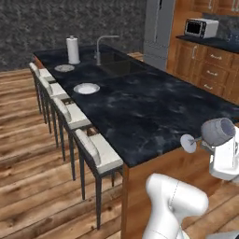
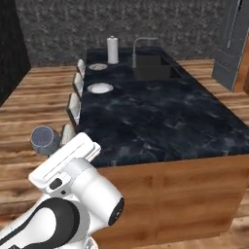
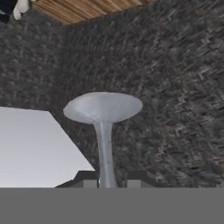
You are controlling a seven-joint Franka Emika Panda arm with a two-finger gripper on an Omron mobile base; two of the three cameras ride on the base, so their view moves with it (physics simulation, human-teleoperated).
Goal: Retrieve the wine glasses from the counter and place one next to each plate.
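My gripper (image 3: 106, 179) is shut on the thin stem of a clear grey-tinted wine glass (image 3: 103, 114), whose round foot points away from the hand toward a dark stone wall. From the left base the wine glass (image 1: 216, 130) lies tilted on its side beyond the near right corner of the black counter (image 1: 154, 114), foot toward the counter. Its bowl (image 2: 45, 140) shows left of the arm in the right base view. Two whitish plates (image 1: 86, 88) (image 1: 64, 68) sit along the counter's left edge; from the right they appear as the nearer plate (image 2: 100, 88) and the farther plate (image 2: 97, 67).
A paper towel roll (image 1: 73, 50) stands at the far end, beside a faucet (image 1: 103, 45) and sink (image 1: 119, 66). Several white-cushioned stools (image 1: 95, 151) line the counter's left side. A toaster oven (image 1: 200, 28) sits on the back cabinets, next to a steel fridge (image 1: 158, 28).
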